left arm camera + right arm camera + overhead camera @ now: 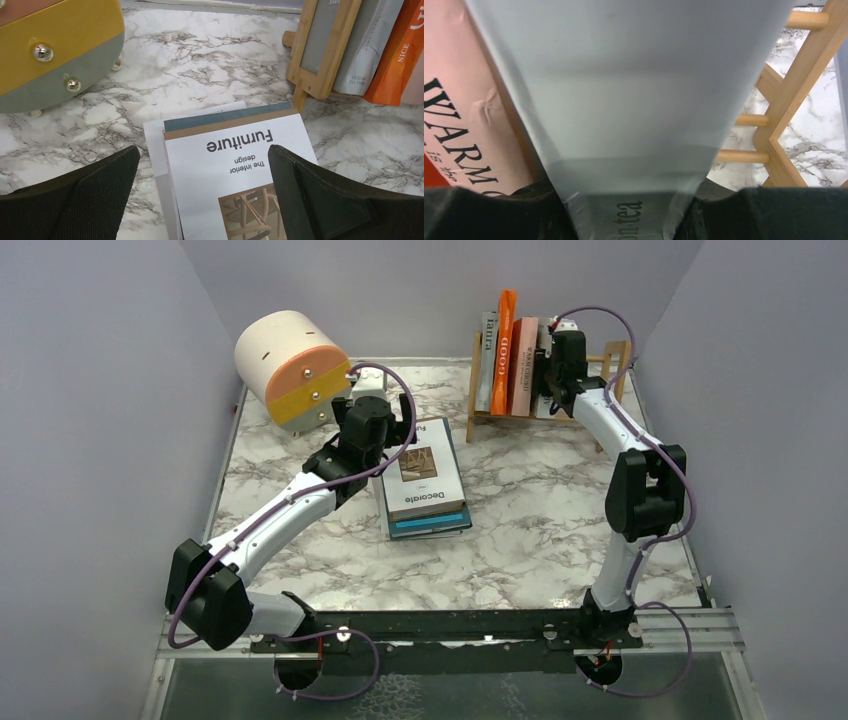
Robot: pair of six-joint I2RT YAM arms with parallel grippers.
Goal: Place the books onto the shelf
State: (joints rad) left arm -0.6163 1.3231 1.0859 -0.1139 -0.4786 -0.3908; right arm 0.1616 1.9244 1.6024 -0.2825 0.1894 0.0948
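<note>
Presently, the right gripper [629,212] clamped a grey book [624,100] at the shelf [794,85]; the left gripper [204,167] hung fully open, empty, over stacked books [425,490].

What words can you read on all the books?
"Furniture", "The interior design", "Decorate": white top book.
"GOOD", "NICE": orange book on the shelf.
"WARM": pink book.
"tea": grey book in the right jaws.
Small print on the pale grey book: too small to read.
</note>
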